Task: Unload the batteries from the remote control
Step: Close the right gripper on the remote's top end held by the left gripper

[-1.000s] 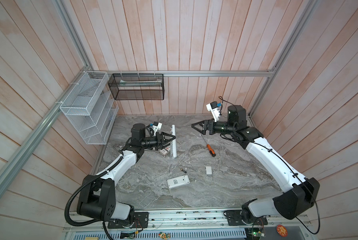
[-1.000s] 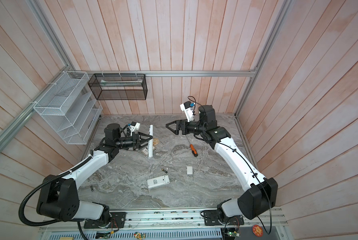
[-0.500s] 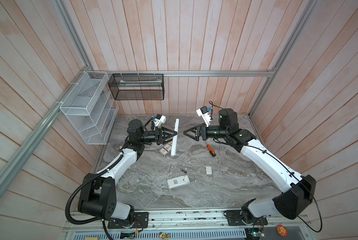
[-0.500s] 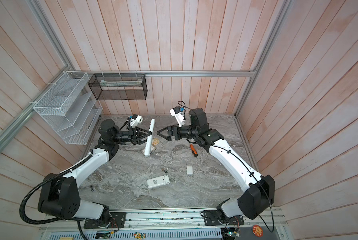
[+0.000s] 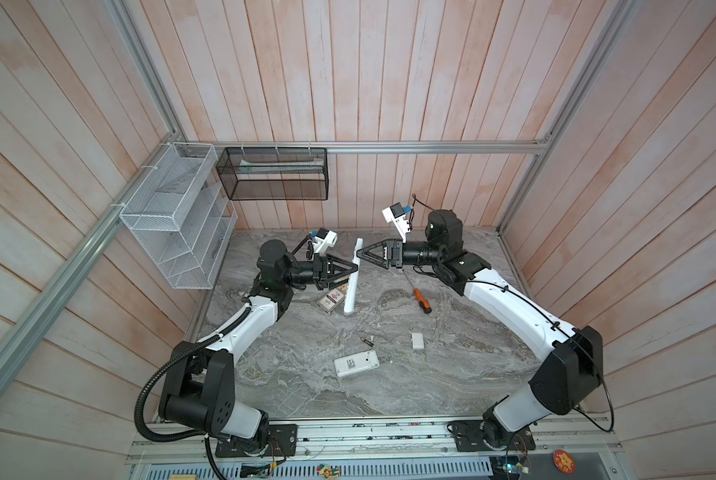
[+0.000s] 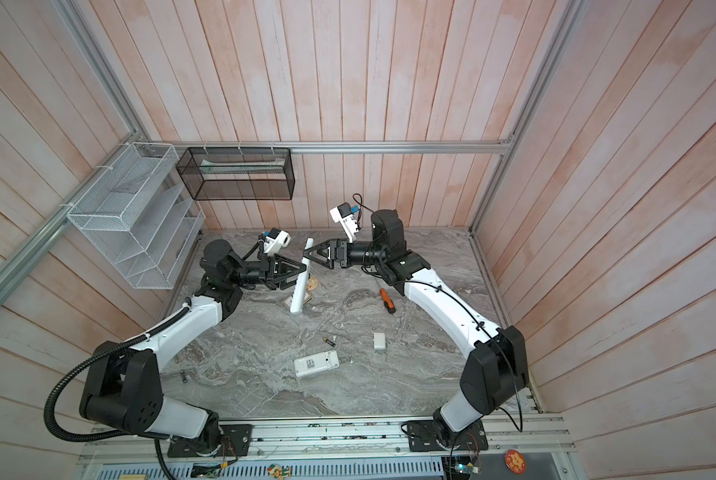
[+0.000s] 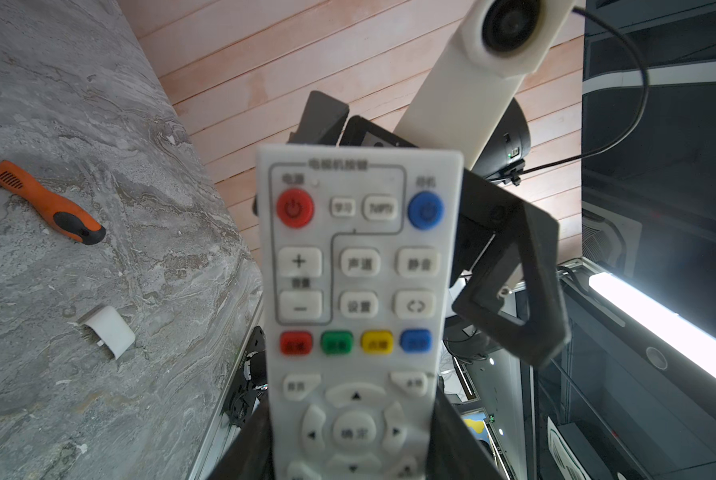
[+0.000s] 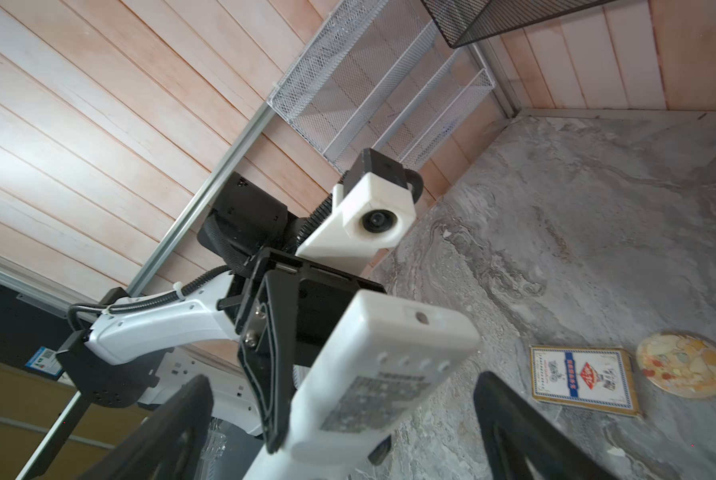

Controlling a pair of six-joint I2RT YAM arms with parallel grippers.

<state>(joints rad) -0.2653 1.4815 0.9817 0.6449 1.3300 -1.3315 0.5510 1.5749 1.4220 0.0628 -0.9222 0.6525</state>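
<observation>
The left pincer [image 5: 352, 271] is clamped across the long white remote control [image 5: 349, 297], the right pincer [image 5: 358, 254] stands wide apart astride the remote's upper end, and one battery [image 5: 367, 341] lies on the table [image 5: 452, 374] well clear of both

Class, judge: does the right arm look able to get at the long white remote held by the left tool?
Probably yes: the long white remote lies between the open fingers of the right tool. The left tool grips lower down, leaving that end free.
</observation>
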